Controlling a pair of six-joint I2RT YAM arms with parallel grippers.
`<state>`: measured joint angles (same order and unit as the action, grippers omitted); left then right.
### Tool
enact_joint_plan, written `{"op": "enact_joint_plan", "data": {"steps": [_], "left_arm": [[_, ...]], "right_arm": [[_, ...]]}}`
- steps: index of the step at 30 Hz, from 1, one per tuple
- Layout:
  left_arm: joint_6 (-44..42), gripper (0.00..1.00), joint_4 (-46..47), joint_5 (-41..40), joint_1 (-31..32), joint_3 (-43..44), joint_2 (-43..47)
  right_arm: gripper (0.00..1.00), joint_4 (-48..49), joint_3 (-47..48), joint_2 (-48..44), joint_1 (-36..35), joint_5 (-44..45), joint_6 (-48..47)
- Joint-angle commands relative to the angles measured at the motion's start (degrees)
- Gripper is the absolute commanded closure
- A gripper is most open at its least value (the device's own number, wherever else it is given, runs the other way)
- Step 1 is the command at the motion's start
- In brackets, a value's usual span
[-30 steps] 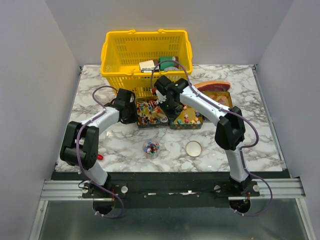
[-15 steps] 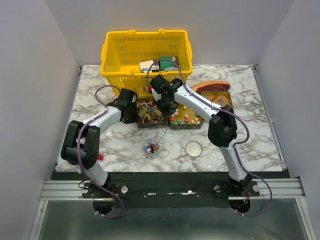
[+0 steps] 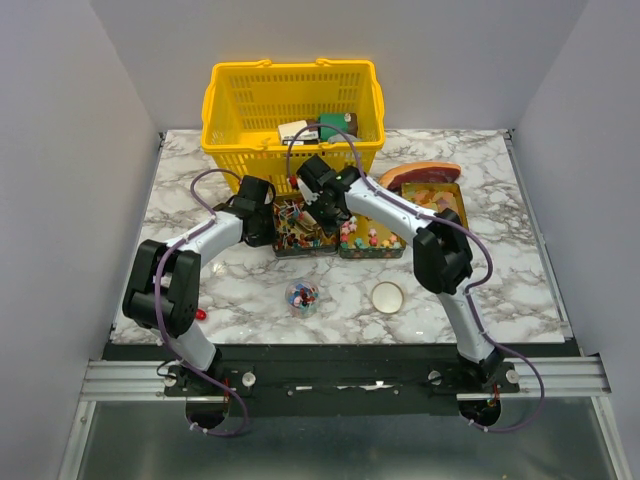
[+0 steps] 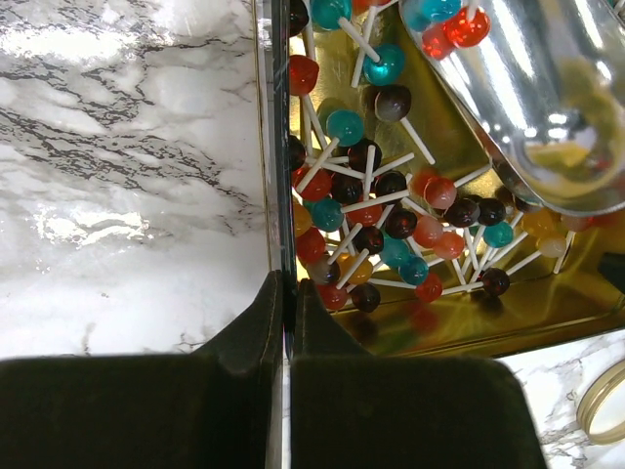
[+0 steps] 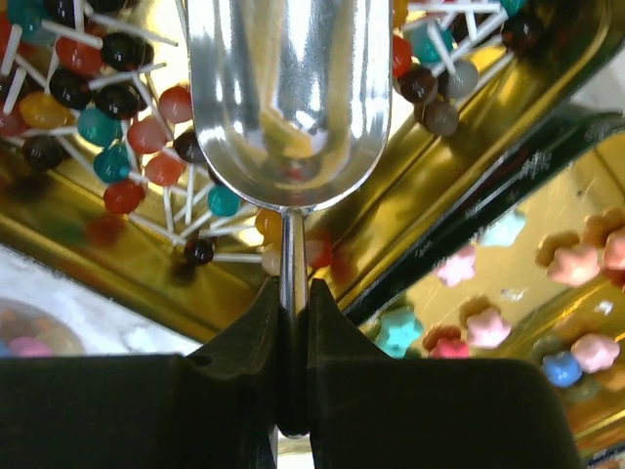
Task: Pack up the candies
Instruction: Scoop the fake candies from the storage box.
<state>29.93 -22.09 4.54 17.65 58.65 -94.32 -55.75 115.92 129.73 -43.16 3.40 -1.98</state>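
Observation:
Round lollipop candies (image 4: 371,210) fill a gold tray (image 3: 283,246). My left gripper (image 4: 285,288) is shut on that tray's left rim (image 4: 276,176). My right gripper (image 5: 292,293) is shut on the thin handle of a shiny metal scoop (image 5: 290,88). The scoop's bowl hangs over the lollipops (image 5: 107,127) and shows only reflections inside. Pink and blue star-shaped candies (image 5: 576,264) lie in the neighbouring gold tray (image 3: 372,240). From above, both grippers meet over the lollipop tray, the left (image 3: 270,226) at its left edge and the right (image 3: 325,207) over its middle.
A yellow basket (image 3: 290,110) with boxes stands behind the trays. A third tray (image 3: 443,197) and a red-brown meat slab (image 3: 420,172) lie to the right. A small clear tub of candies (image 3: 302,296) and its round lid (image 3: 387,296) sit near the front.
My left gripper has closed onto the lollipop tray's rim. My right arm has lowered the scoop towards the lollipops.

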Motion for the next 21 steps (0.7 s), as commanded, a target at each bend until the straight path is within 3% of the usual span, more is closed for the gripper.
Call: {"op": "enact_joint_plan", "data": {"steps": [1,13,21], "left_arm": [[-1.10,1.00,0.29,-0.05,0.46,0.76,-1.30],[-1.19,1.00,0.47,-0.14,0.54,0.94,-1.39],[-1.02,1.00,0.20,-0.93,0.54,1.11,-1.21]], "right_arm": [[0.99,3.88,-4.29,1.75,-0.09,2.75,-2.77],[0.99,15.13,-9.04,0.52,-0.70,5.65,-2.77],[0.99,29.09,-19.58,-6.33,-1.32,6.09,-2.94]]}}
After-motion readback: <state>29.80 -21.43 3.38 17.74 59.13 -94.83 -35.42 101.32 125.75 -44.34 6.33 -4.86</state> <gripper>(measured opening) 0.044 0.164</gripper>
